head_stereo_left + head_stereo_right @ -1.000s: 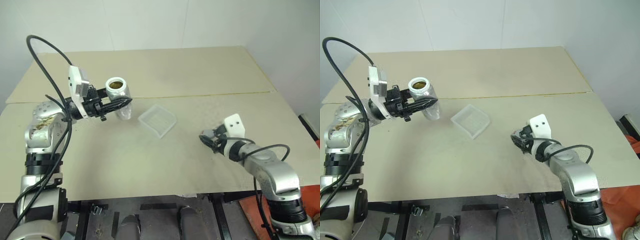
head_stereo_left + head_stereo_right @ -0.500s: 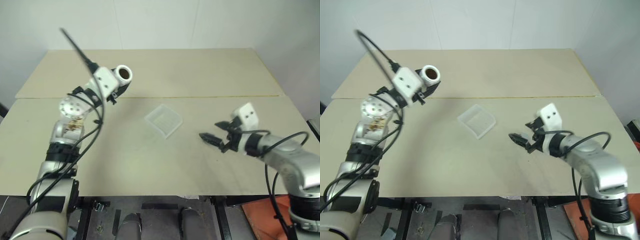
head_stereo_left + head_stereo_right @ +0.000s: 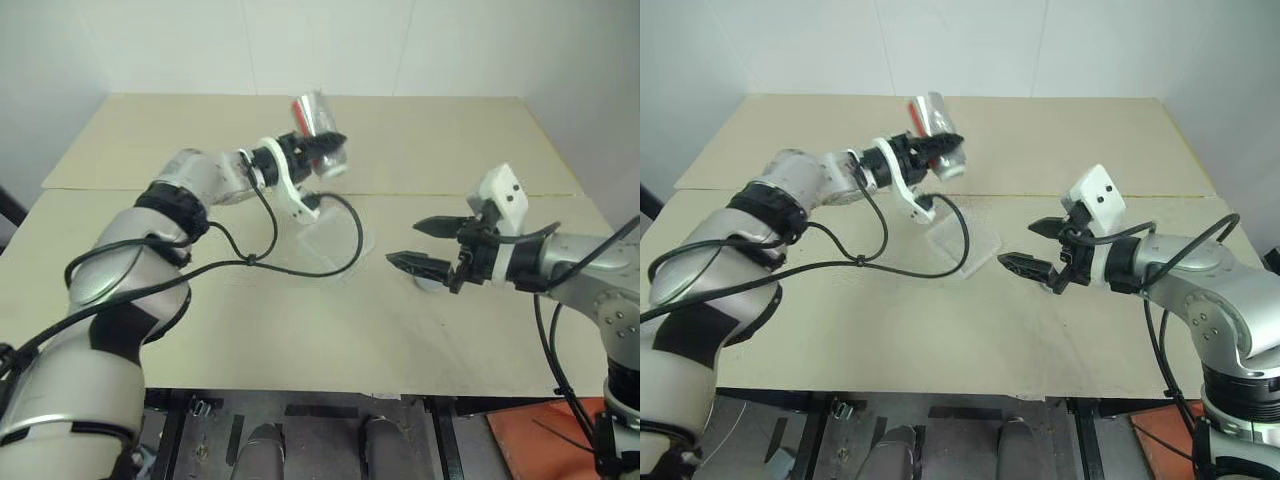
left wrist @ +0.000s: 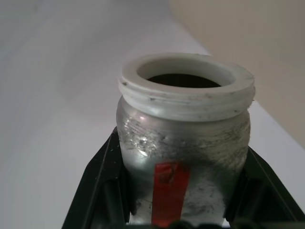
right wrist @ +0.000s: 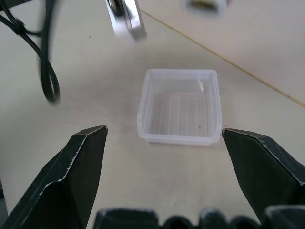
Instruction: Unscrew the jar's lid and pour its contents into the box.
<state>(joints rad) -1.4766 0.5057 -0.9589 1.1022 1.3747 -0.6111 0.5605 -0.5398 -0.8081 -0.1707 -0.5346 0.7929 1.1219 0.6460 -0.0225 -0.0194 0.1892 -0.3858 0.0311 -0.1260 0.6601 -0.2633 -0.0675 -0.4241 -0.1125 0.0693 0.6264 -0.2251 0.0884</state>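
Your left gripper (image 3: 318, 152) is clamping the jar (image 3: 316, 118) in the air at upper centre of the left eye view, lidless, its red stripe showing, tilted above the table (image 3: 450, 130). The box (image 5: 180, 106) is sitting on the table at frame centre, partly behind a black cable (image 3: 340, 240). Your right gripper (image 3: 428, 246) is hovering at right of centre, fingers spread wide and holding nothing, a small grey round thing (image 3: 428, 284) lying just beneath it.

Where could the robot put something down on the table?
The table's near half, in front of the box, is bare, and so is the far half beyond the seam. It is crowded around the box: the held jar hangs above, and the open right gripper faces it.
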